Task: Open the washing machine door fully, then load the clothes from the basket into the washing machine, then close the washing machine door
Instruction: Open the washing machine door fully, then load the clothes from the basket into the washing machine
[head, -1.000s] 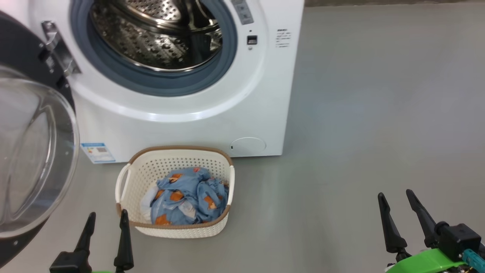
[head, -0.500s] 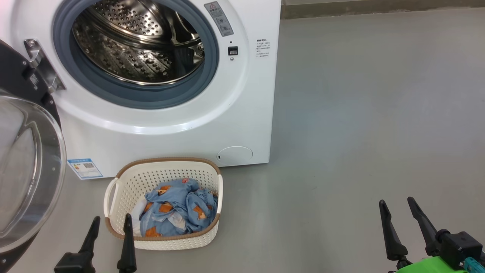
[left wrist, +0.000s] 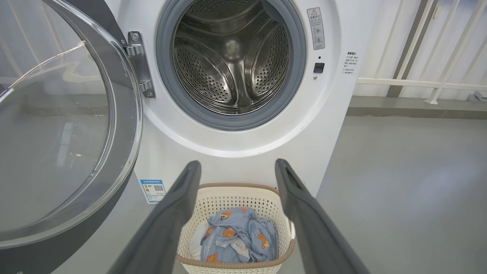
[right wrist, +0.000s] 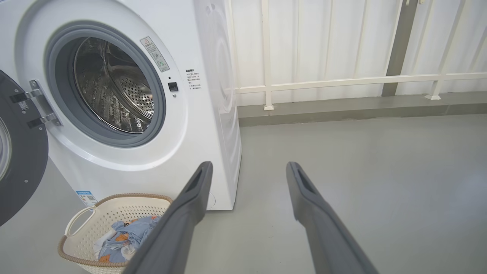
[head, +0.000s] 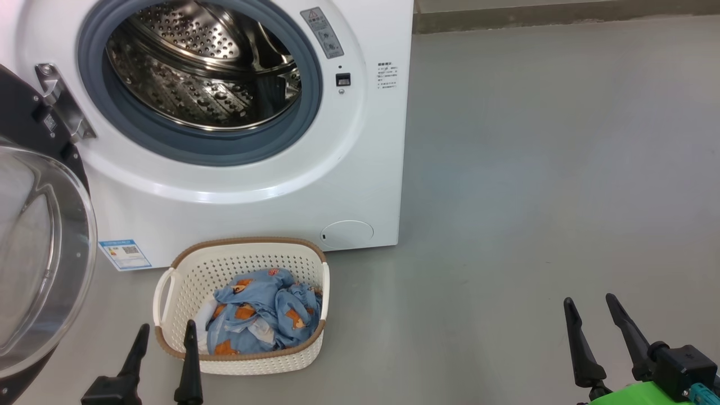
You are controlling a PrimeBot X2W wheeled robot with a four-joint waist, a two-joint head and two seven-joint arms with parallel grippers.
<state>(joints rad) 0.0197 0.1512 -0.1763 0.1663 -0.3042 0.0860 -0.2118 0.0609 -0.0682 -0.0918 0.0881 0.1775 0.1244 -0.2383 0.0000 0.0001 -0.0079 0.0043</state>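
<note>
Left claw (head: pixel 168 325): fingers spread wide and empty, at the near left. In the head view its inner finger overlaps the near-left corner of the basket (head: pixel 247 243); contact cannot be judged.
Right claw (head: pixel 589 299): fingers spread wide and empty, at the near right above bare floor (head: pixel 534 197), well apart from basket and machine.
Basket: upright on the floor, just in front of the washing machine (head: pixel 253 197) and below its opening, side handles at left and right.
Clothes (head: pixel 264 315): all inside the basket, a crumpled blue heap with orange-brown print and a white patch at its left side. The heap lies below the brown rim.
Washing machine door (head: pixel 39 242): swung wide open to the left on its metal hinge (head: pixel 62 101), glass bowl bulging toward the camera, lower edge near the floor beside the left claw.
Machine front: blue energy sticker (head: pixel 125 254) at lower left, round cap (head: pixel 347 234) at lower right just behind the basket.
Opening: grey gasket (head: pixel 202 149) fully exposed, ringing the drum mouth.
Drum (head: pixel 202 73): perforated steel, bare metal on every visible surface.
Background: white railing (right wrist: pixel 342 82) on a low kerb behind and to the right of the machine.
</note>
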